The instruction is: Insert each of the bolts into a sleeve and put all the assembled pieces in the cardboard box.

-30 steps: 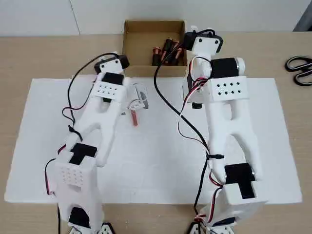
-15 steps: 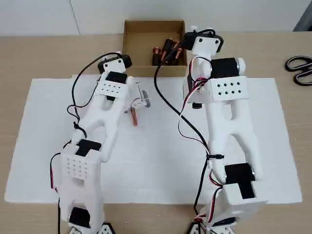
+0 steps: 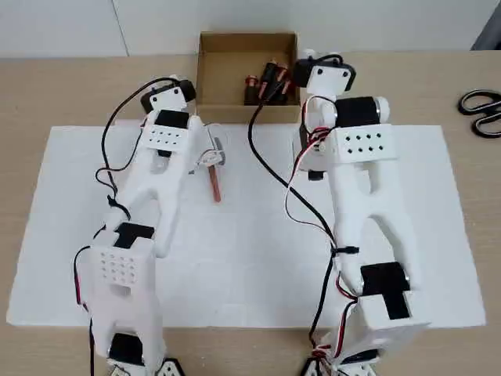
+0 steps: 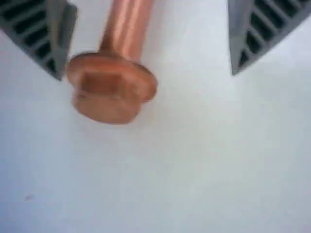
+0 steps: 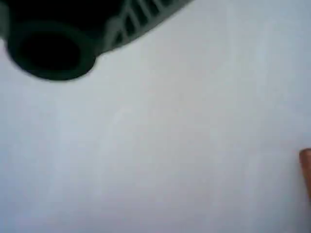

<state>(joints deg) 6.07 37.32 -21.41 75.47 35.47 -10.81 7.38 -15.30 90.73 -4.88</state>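
A copper-coloured bolt (image 3: 214, 184) lies flat on the white sheet (image 3: 235, 258). My left gripper (image 3: 212, 159) hangs just over its far end. In the left wrist view the bolt's head (image 4: 111, 88) sits between the two grey fingers (image 4: 44, 34), which stand wide apart, so the left gripper (image 4: 146, 74) is open. My right gripper (image 3: 313, 163) hovers low over the sheet near the cardboard box (image 3: 207, 63), shut on a black sleeve (image 5: 48, 50) beside one ribbed finger (image 5: 141, 17). Several assembled pieces (image 3: 268, 81) lie in the box.
Black scissors (image 3: 482, 111) lie on the wooden table at the far right. The white sheet covers most of the table between and in front of the arms. The bolt's edge (image 5: 306, 171) shows at the side of the right wrist view.
The left arm's wrist swung to the left and its gripper shifted slightly toward the box; more of the bolt now shows on the sheet. The right arm stayed almost still.
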